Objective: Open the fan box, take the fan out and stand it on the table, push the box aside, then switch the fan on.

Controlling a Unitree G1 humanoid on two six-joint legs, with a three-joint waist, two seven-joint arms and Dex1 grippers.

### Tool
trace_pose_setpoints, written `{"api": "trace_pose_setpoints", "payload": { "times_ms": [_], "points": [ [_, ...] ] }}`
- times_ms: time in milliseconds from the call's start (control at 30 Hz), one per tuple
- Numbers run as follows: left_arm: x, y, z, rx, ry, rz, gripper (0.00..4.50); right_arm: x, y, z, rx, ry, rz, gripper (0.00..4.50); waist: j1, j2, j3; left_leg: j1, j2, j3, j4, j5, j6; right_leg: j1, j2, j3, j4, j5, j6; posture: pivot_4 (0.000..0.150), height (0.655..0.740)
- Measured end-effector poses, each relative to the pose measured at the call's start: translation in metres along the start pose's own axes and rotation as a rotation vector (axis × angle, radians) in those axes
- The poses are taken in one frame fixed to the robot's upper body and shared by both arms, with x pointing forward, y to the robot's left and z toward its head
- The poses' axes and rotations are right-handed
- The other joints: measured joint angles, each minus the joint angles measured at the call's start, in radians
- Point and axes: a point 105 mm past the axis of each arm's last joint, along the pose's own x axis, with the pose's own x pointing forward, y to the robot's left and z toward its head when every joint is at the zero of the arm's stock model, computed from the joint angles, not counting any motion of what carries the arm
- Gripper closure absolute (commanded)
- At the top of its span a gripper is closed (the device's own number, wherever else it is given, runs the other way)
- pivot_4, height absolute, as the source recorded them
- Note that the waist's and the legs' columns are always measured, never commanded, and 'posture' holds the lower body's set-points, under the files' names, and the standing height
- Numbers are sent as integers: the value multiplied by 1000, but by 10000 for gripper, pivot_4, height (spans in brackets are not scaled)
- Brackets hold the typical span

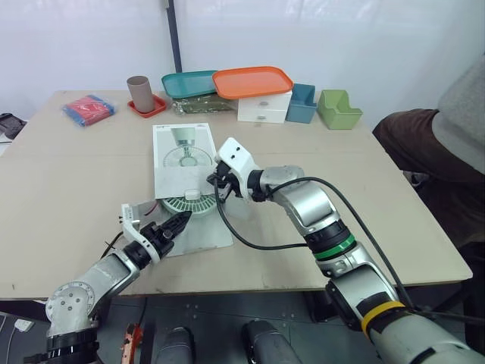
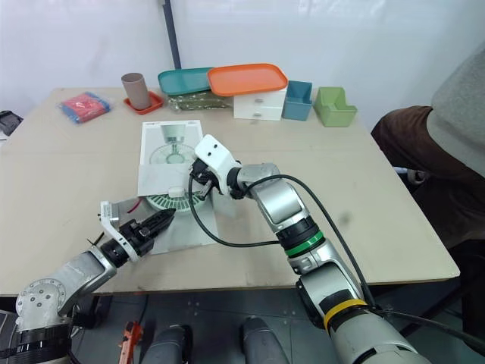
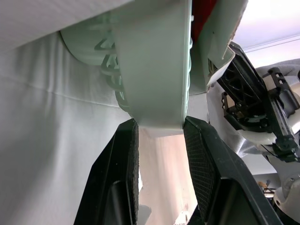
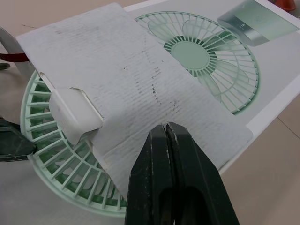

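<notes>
At the near left, the left gripper (image 1: 180,221) is being held low over the light wooden table (image 1: 68,167). Its black fingers (image 3: 123,164) are being held closed on the rim of the round mint-green plastic fan (image 1: 186,205). The fan is being found lying flat, half out of the near end of the flat white cardboard box (image 1: 176,144) printed with a fan picture, and partly under the box's raised white flap (image 4: 140,79). To the right, the right gripper (image 4: 165,131) is being held at the flap with its fingers closed together; whether the flap is being pressed cannot be told. The following risks are being judged:
- The grille rim may be clamped only at its edge and slip when pulled.
- The flap may drop back and snag the fan.
- The light box may be dragged along with the fan towards the table's near edge.
</notes>
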Motion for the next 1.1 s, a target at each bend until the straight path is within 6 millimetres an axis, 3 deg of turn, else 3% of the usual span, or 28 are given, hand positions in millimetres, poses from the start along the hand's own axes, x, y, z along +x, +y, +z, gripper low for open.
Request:
{"api": "trace_pose_setpoints", "payload": {
  "times_ms": [533, 933, 1100],
  "points": [
    [-31, -5, -9, 2, -57, 44, 32764, 11, 9, 12, -13, -46, 29, 45000, -3, -1, -1, 4, 1, -5, -11, -14, -7, -1, 3, 0, -3, -3, 0, 1500, 7400],
    [-32, -3, -10, 19, -46, 62, 32764, 12, 9, 14, -23, -40, 37, 45000, -3, 0, -1, 9, 1, -5, -13, -14, -7, 1, 4, 0, -3, -7, -6, 1500, 7400],
    [-18, -3, -14, 77, 4, 62, 32764, 12, 8, 14, -29, -34, 38, 45000, 1, 1, -3, 14, 0, -6, -13, -14, -7, 5, 3, 0, -3, -7, -6, 1500, 7400]
  ]
}}
